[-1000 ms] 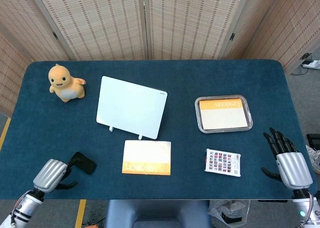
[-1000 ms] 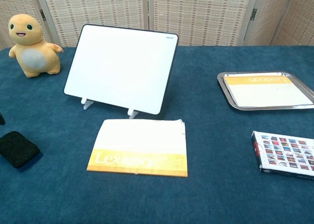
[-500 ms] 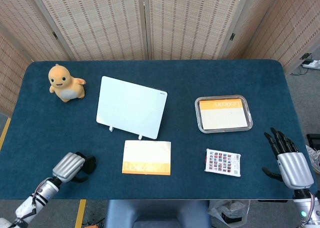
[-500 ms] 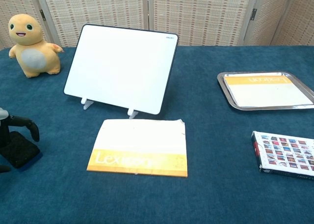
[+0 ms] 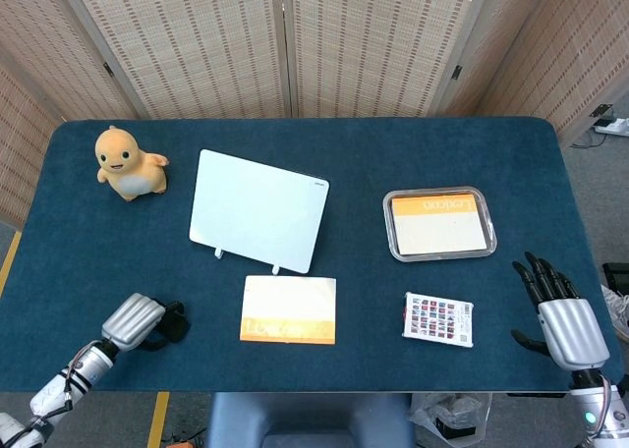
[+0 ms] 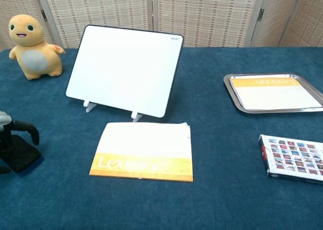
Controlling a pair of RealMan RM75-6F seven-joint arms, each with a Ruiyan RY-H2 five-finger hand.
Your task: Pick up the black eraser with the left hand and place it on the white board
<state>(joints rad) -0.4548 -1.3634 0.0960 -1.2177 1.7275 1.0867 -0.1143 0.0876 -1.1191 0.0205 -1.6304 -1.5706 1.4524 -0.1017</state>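
The black eraser (image 5: 176,321) (image 6: 21,154) lies flat on the blue table near the front left corner. My left hand (image 5: 135,320) (image 6: 7,137) sits over its left part, fingers (image 6: 28,128) arched above it with a gap showing, and nothing lifted. The white board (image 5: 258,210) (image 6: 123,69) stands tilted on small feet at the table's middle left, well behind the eraser. My right hand (image 5: 564,322) hovers at the front right edge, fingers spread and holding nothing; the chest view does not show it.
A yellow plush toy (image 5: 128,163) (image 6: 33,46) sits at the back left. An orange-and-white booklet (image 5: 288,310) (image 6: 144,152) lies in front of the board. A metal tray (image 5: 391,234) (image 6: 228,89) holding another booklet and a colourful box (image 5: 438,319) (image 6: 291,158) are on the right.
My left hand came down over the eraser, moving only a little across the table. The eraser has stayed in place. My right hand has hardly moved.
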